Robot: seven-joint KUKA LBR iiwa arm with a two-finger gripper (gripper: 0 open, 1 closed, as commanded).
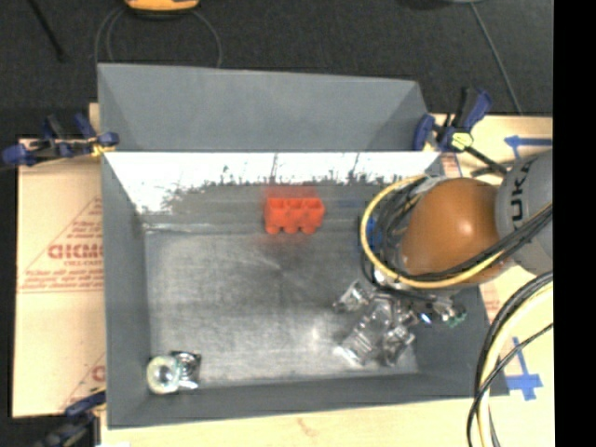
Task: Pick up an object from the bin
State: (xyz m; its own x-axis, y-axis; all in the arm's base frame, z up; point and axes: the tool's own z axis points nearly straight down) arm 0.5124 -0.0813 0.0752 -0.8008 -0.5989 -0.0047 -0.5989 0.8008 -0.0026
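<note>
The gripper [377,329] is hovering low at the bin's [233,296] front right, opening unreadable, nothing visibly held, apparently seeking a target and needing to reach the brick [294,214].

One camera, above the bin [233,305] — looking down, slightly oblique, whole bin framed, arm [452,226] at right

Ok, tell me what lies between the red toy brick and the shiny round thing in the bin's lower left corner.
Nothing: in the camera view only bare grey bin floor runs from the red brick to the shiny round thing.
</note>
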